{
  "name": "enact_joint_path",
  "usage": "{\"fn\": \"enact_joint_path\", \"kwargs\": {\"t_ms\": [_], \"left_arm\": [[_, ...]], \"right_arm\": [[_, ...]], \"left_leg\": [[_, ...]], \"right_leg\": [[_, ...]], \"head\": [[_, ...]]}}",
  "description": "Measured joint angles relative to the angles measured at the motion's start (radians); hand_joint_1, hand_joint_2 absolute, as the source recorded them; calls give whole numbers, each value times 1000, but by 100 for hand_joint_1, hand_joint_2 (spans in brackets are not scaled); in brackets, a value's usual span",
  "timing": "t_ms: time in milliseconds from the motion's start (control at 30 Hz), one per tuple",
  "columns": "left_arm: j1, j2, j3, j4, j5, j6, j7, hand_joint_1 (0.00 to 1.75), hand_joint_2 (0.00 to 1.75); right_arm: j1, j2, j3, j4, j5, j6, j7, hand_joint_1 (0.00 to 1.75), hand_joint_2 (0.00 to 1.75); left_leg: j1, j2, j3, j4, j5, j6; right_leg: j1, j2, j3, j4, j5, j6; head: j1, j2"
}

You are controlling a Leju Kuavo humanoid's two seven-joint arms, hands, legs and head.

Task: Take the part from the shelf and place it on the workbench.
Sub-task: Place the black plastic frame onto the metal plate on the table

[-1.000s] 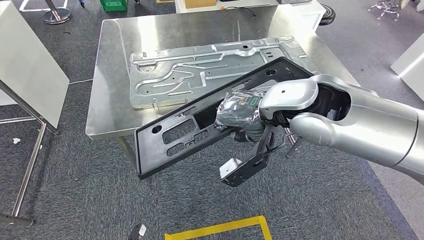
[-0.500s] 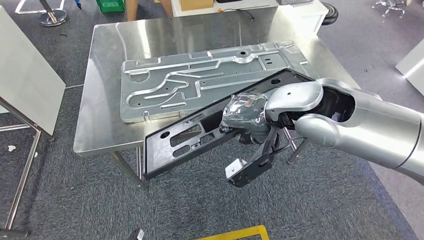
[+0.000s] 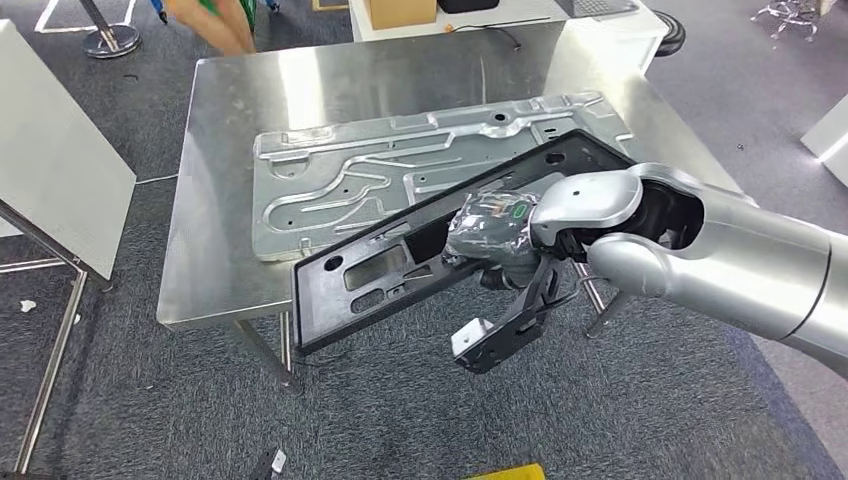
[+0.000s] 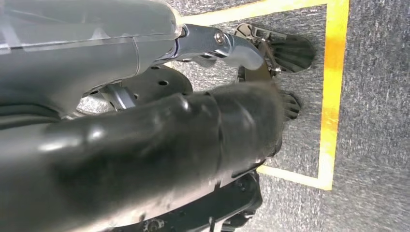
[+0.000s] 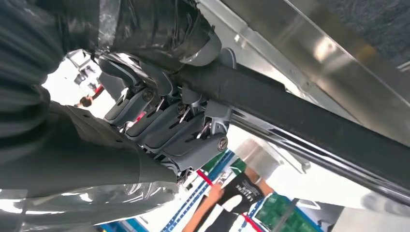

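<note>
While the black frame part (image 3: pixel 400 270) hangs tilted over the worktop (image 3: pixel 230 150) front edge, partly above the stamped metal panel (image 3: pixel 400 170), best level it before lowering. Right hand (image 3: pixel 490 235) closed round its rail, fingers (image 5: pixel 169 130) wrapped tight; left hand (image 4: pixel 121 145) blurred, grip unclear

Even overhead light glared off the steel workbench (image 3: pixel 240 120), the head view stayed sharp, the left wrist view was blurred nearby, and the right wrist view's background was overexposed.
</note>
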State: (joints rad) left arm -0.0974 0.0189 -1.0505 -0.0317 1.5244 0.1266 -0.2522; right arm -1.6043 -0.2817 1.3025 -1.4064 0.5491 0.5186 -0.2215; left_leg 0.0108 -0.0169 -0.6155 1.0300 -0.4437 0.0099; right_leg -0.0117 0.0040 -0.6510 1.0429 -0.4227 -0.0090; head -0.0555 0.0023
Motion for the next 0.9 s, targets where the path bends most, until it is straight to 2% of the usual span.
{"fn": "enact_joint_path", "kwargs": {"t_ms": [67,133,167,200,233,267,300,333,367,400,467,533,567,600,667,700,733,767,800,833,867,900], "left_arm": [[0,0,0,0,0,-1,1,0,0],[1,0,0,0,0,-1,2,0,0],[3,0,0,0,0,-1,2,0,0],[4,0,0,0,0,0,3,0,0],[6,0,0,0,0,0,4,0,0],[8,0,0,0,0,1,5,0,0],[10,-1,0,0,0,2,7,0,0],[11,-3,-1,0,0,3,8,0,0],[12,-5,-1,0,0,4,9,0,0],[12,-7,-2,0,0,5,10,0,0],[11,-6,-2,0,0,8,10,0,0],[10,-4,-4,1,0,9,10,0,0],[10,-4,-4,1,0,9,10,0,0],[10,-3,-5,1,0,9,9,0,0],[5,0,-6,1,0,9,9,0,0],[4,2,-6,1,0,9,10,0,0],[5,4,-5,1,0,10,12,0,0],[8,5,-5,1,0,10,14,0,0],[12,5,-5,2,0,10,16,0,0],[14,4,-5,2,0,10,18,0,0],[15,4,-5,3,0,10,20,0,0],[15,3,-5,4,0,9,21,0,0]], "right_arm": [[-3,-2,0,0,0,0,-2,175,175],[-4,-5,0,0,1,1,-4,175,175],[-4,-6,0,0,1,1,-4,175,175],[-3,-7,0,0,2,1,-4,175,175],[-3,-8,0,0,2,1,-4,175,175],[-3,-8,0,0,2,1,-4,175,175],[-5,-9,0,0,2,1,-4,175,175],[-5,-9,0,0,2,1,-4,175,175],[-8,-10,0,0,3,1,-4,175,175],[-10,-9,0,0,3,1,-5,175,175],[-14,-9,0,0,3,1,-6,175,175],[-14,-8,-1,-1,3,1,-6,175,175],[-14,-8,-1,-2,3,1,-7,175,175],[-13,-8,-1,-2,3,1,-7,175,175],[-10,-8,0,-1,5,2,-6,175,175],[-7,-8,0,0,5,2,-5,175,175],[-4,-8,0,0,6,3,-6,175,175],[-1,-8,0,0,5,3,-7,175,175],[1,-8,0,-1,4,3,-8,175,175],[3,-8,1,0,4,4,-9,175,175],[5,-8,1,0,4,4,-10,175,175],[7,-9,1,1,5,5,-9,175,175]], "left_leg": [[0,1,7,-2,-5,16],[-3,1,14,-3,-15,28],[-5,0,18,-3,-21,31],[-9,0,25,-3,-27,33],[-13,0,34,-3,-34,34],[-16,-1,45,-3,-42,35],[-18,-1,57,-5,-50,35],[-20,0,68,-7,-57,34],[-19,0,75,-11,-63,31],[-17,2,81,-16,-67,27],[-16,5,99,-35,-74,16],[-20,9,118,-40,-80,9],[-20,9,110,-14,-87,6],[-19,10,81,37,-97,3],[-16,9,-15,167,-113,-8],[-14,9,-57,206,-103,-14],[-12,9,-84,209,-72,-21],[-8,10,-93,174,-18,-27],[-4,10,-89,121,41,-32],[-3,9,-83,83,85,-35],[-3,9,-76,51,107,-34],[-6,8,-69,39,102,-29]], "right_leg": [[-2,-2,-29,64,-32,7],[-1,-4,-98,195,-77,11],[-1,-4,-135,254,-89,10],[1,-4,-160,285,-85,7],[4,-4,-164,276,-61,0],[9,-3,-148,227,-22,-10],[18,-4,-118,155,20,-26],[26,-5,-86,90,46,-42],[34,-7,-58,38,56,-56],[41,-8,-40,10,51,-67],[46,-10,-16,-17,31,-79],[37,-13,28,-57,22,-75],[32,-15,55,-79,18,-71],[28,-18,81,-97,12,-66],[26,-21,121,-111,-7,-59],[24,-21,141,-111,-22,-54],[22,-19,161,-109,-39,-47],[19,-18,183,-105,-59,-40],[15,-16,204,-98,-82,-33],[14,-13,217,-90,-104,-25],[13,-11,222,-79,-121,-17],[12,-8,221,-68,-134,-10]], "head": [[1,0],[3,0],[3,0],[3,0],[3,0],[3,0],[3,0],[1,0],[-1,0],[-1,0],[1,0],[1,0],[-2,0],[-4,0],[-6,0],[-6,0],[-6,0],[-7,0],[-6,0],[-7,0],[-7,0],[-6,0]]}}
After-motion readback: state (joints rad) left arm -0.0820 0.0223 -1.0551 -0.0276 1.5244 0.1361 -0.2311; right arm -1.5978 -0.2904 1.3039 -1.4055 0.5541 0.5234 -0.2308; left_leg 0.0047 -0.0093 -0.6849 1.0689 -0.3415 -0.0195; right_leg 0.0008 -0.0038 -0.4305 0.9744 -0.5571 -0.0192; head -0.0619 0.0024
